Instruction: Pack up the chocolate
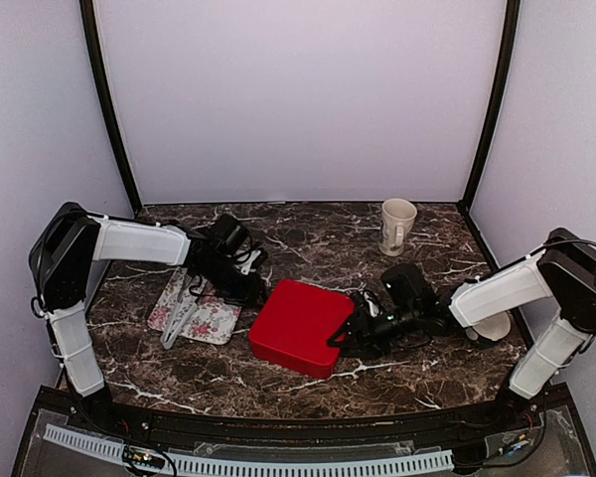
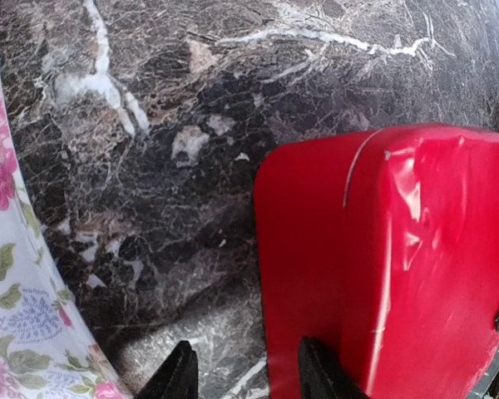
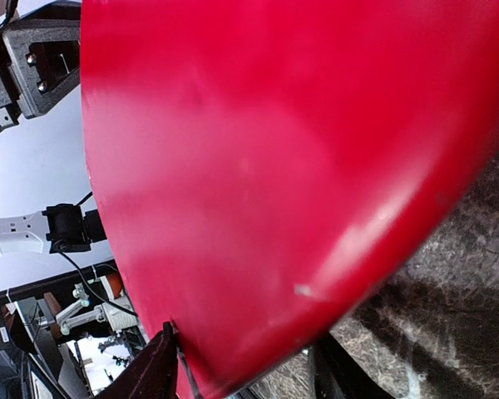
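Note:
No chocolate shows in any view. A closed red box (image 1: 296,325) sits mid-table and hides whatever it holds. My left gripper (image 1: 255,291) is at the box's far-left corner. In the left wrist view it (image 2: 248,374) is open, with one finger against the red box's side wall (image 2: 382,266) and the other over bare marble. My right gripper (image 1: 344,336) is at the box's right edge. In the right wrist view it (image 3: 249,370) is open, with its fingers set wide on either side of the rim of the red box (image 3: 274,166).
A cream mug (image 1: 397,226) stands at the back right. A floral mat (image 1: 201,316) with a grey utensil (image 1: 179,320) lies left of the box, and the mat also shows in the left wrist view (image 2: 17,332). A white dish (image 1: 493,328) sits under my right arm. The table is dark marble (image 1: 308,243).

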Robot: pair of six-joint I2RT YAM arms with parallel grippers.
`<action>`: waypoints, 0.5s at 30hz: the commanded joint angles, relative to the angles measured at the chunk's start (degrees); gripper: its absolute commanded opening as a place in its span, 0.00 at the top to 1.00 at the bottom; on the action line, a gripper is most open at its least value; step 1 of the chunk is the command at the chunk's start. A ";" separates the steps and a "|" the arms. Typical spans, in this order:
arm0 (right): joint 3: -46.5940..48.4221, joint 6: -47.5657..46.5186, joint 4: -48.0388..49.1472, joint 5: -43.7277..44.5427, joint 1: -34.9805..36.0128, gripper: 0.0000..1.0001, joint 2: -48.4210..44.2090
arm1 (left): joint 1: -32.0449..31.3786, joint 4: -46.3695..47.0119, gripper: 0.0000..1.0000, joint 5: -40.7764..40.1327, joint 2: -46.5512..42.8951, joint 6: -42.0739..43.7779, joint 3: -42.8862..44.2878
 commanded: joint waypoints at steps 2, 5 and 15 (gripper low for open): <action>2.16 -2.13 -7.34 2.56 0.53 0.44 -3.90 | -0.70 -4.05 0.57 1.22 -3.90 3.93 0.55; 2.43 -3.38 -12.60 4.24 -0.03 0.43 -7.44 | -0.37 -7.50 0.56 -2.80 -9.92 4.70 0.42; 10.83 -10.54 -25.92 8.55 -0.37 0.45 -13.35 | -3.97 -16.61 0.66 -5.86 -22.32 10.10 -1.27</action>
